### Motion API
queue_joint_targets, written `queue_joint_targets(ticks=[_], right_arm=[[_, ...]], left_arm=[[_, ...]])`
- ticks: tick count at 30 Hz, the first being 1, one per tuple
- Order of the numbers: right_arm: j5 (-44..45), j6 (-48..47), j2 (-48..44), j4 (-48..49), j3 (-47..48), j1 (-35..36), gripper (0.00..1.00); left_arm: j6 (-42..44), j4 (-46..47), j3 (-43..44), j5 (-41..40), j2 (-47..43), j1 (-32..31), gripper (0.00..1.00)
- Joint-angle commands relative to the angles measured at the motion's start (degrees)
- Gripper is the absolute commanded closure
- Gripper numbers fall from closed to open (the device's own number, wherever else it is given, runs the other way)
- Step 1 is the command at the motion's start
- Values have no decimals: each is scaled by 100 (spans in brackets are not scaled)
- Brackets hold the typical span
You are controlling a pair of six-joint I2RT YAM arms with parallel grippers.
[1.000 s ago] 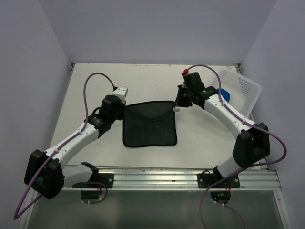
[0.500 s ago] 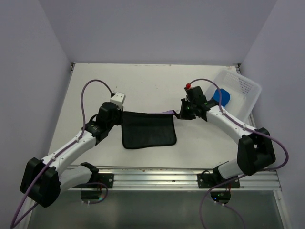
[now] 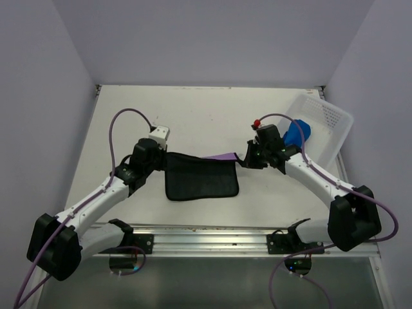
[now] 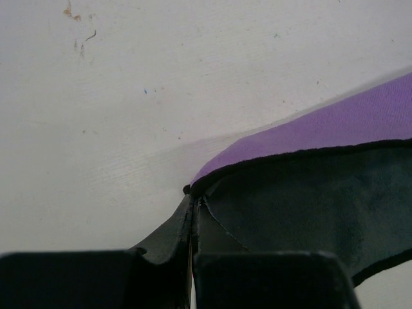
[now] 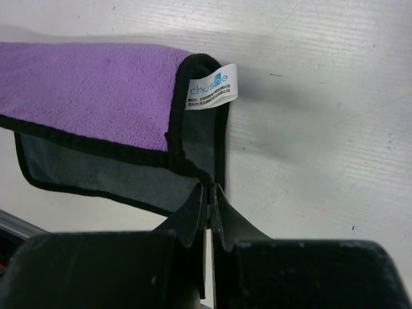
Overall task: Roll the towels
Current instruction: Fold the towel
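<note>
The purple towel with its black side up (image 3: pixel 201 178) lies on the white table, its far edge lifted and folding toward the near side so a purple strip (image 3: pixel 217 155) shows. My left gripper (image 3: pixel 162 156) is shut on the towel's far left corner (image 4: pixel 196 187). My right gripper (image 3: pixel 244 158) is shut on the far right corner (image 5: pixel 211 187), just below the white label (image 5: pixel 212 87). The purple face (image 5: pixel 90 90) shows in the right wrist view. The royal blue towel (image 3: pixel 298 133) sits bunched in the white basket (image 3: pixel 331 122).
The white perforated basket stands tilted at the right rear of the table. Purple cables loop above both arms. A metal rail (image 3: pixel 257 238) runs along the near edge. Lilac walls close in the left, back and right sides.
Both grippers have pulled the towel's far edge down and toward the near side. The black area has become shorter and a purple strip has come into view along the fold.
</note>
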Motion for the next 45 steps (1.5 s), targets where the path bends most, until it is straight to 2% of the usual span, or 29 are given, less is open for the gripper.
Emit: queue_joint_targets(ticks=[1,10,23,32,38,45], right_arm=[[-227,-64,-246,36,-97,-3,100],[-420,-37,-466,-183,-282,5,100],[-517,15,-703,-298,-738,207,100],[-297,68,-598,-324,-975,454,100],[-270,103,-448,-271,-1178,471,100],[-271,112,-193,-192,-1284,541,100]], left_arm=[[-234,-1,-21,104,-323,31,100],[-612,-353,-39,499,-561,31,100],[-1324,-827,-338,-46,-1264,22,100],[-1500,-1074,-382,-230,-1756,13,80],[-1562,-1039,-522,-354,-2275,13,77],[-1579,-1065,-382,-248,-1995,13,76]])
